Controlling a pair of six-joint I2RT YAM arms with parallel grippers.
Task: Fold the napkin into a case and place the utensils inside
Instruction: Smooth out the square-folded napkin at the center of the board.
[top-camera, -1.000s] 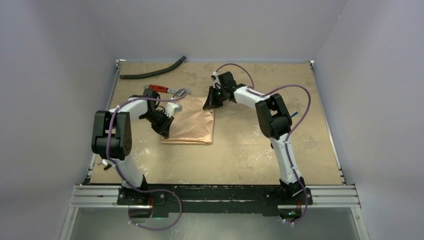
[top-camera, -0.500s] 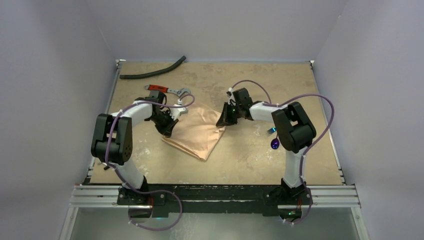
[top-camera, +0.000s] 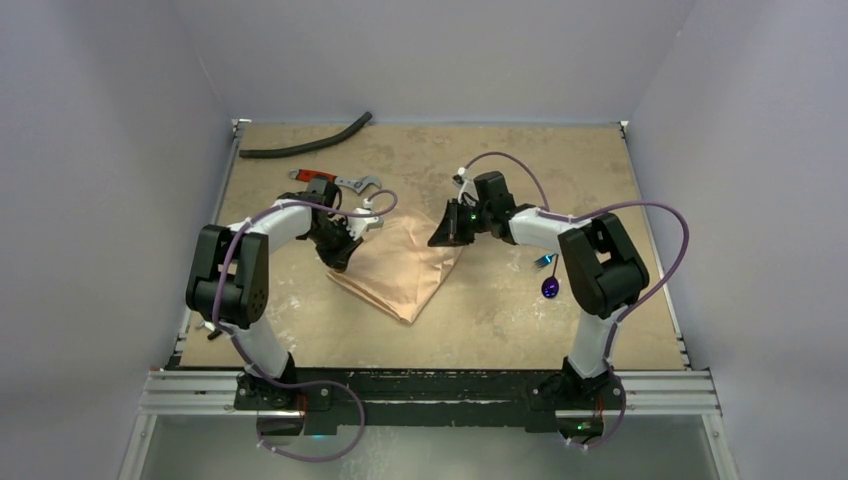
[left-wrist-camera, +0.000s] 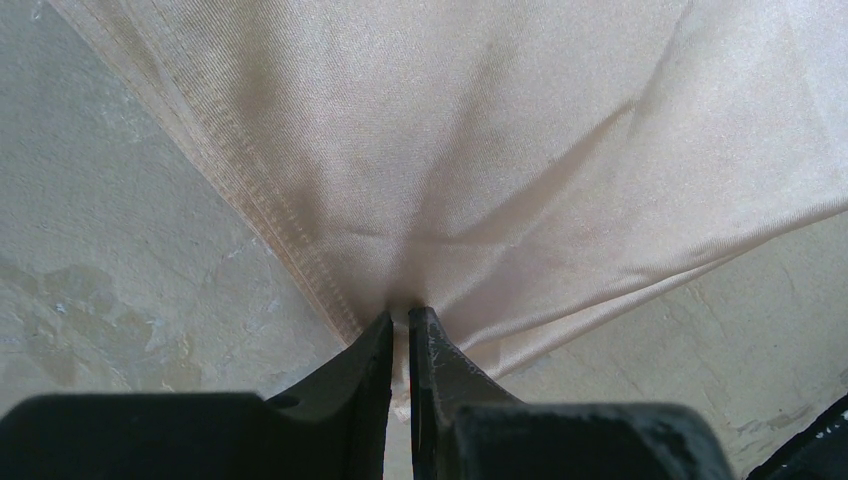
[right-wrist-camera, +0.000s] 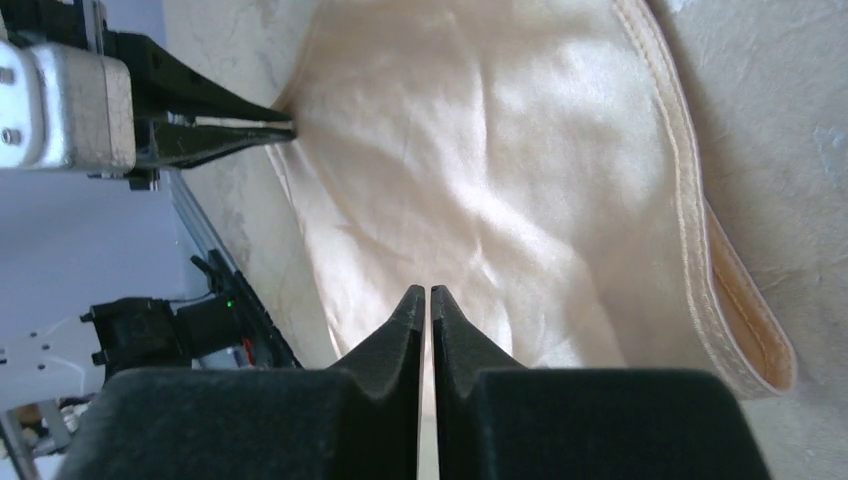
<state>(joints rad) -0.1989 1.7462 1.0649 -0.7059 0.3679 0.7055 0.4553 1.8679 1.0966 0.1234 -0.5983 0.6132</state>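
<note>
On mottled beige tabletop (top-camera: 500, 310), left gripper (left-wrist-camera: 400, 315) pinches satiny peach napkin (left-wrist-camera: 520, 150); right gripper (right-wrist-camera: 421, 292) narrow, grip unclear.

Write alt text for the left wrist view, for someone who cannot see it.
Two black jaws pinch the stitched hem of the peach-orange napkin, and creases fan out across the cloth from the pinch. Mottled beige table shows on both sides of the cloth.

text: none legible | labels: none | numbers: none | signs: none
</note>
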